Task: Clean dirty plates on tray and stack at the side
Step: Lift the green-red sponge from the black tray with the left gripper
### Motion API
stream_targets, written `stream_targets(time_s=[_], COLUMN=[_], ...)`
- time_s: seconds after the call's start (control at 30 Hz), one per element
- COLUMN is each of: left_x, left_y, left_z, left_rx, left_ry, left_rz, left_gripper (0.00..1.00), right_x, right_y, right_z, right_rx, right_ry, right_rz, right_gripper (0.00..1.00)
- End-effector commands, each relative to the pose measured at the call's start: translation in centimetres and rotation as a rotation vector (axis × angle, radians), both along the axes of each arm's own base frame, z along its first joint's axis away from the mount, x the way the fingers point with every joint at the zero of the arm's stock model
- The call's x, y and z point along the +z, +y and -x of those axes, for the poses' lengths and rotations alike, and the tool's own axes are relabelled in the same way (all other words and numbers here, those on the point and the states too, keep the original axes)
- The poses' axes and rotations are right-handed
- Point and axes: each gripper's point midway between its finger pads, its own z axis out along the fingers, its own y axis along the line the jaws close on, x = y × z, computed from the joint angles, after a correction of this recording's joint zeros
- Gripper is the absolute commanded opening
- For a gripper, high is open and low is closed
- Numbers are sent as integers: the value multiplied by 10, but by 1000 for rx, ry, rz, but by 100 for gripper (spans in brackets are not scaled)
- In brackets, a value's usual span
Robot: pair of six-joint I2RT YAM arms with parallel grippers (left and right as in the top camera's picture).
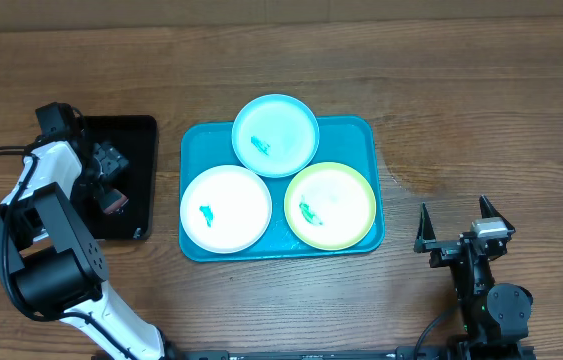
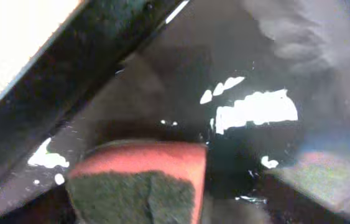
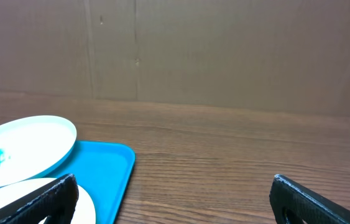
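Preparation, judging by the pose: hanging the left gripper (image 1: 111,192) low over the black tray (image 1: 139,135) just left of the tray (image 1: 366,135), going for the sponge (image 2: 140,180) lying there, orange with its dark scouring face turned toward the wrist camera, since no wiping can start without it. Showing both fingers in that close view, spread either side of the sponge. Resting the right gripper (image 1: 454,228) to the near right of the tray, apart from it, fingers spread wide and gripping nothing, probably leaving the space over the plates open while waiting to steady or lift one. Sitting inside the tray, all three: white plate (image 1: 225,208) at its near left, yellow-green plate (image 1: 330,206) at its near right, cyan plate (image 1: 275,135) at its far middle, overhanging the far rim and seeming to rest on the edges of the other two. Carrying a small teal smear (image 1: 206,213) on each, so none looking cleaned and none yet stacked. Taking the table (image 1: 461,100) right of the tray as the likely stacking side.
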Motion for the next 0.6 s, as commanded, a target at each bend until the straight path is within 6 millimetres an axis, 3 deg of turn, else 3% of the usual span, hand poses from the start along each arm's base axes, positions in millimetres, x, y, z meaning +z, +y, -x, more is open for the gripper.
stream_targets(time_s=[0.0,0.03,0.1,0.13,0.27,0.3,0.33,0.37,0.57], left_x=[-16,-17,-17,-17,-18,-19,-20,-20,-23], left_y=[1,1,0,0,-2,-3,-7,-10,-29], left_z=[10,11,12,12,17,19,23,25,46], left_rx=[14,14,14,15,14,14,11,9,2], left_ry=[46,48,52,56,76,83,98,106,185], left_rz=[6,7,9,11,20,25,44,56,147], left_gripper=[52,35,11,4,7,27,72,96,100], right_x=[-2,-2,-2,-2,-2,-2,-2,-2,-2], right_y=[0,0,0,0,0,0,0,0,0], right_z=[0,0,0,0,0,0,0,0,0], right_rx=[-2,-2,-2,-2,-2,-2,-2,-2,-2], right_ry=[-4,-4,-4,-4,-4,-4,-4,-4,-4], right_rz=[0,0,0,0,0,0,0,0,0], right_gripper=[100,100,100,100,100,100,100,100,100])
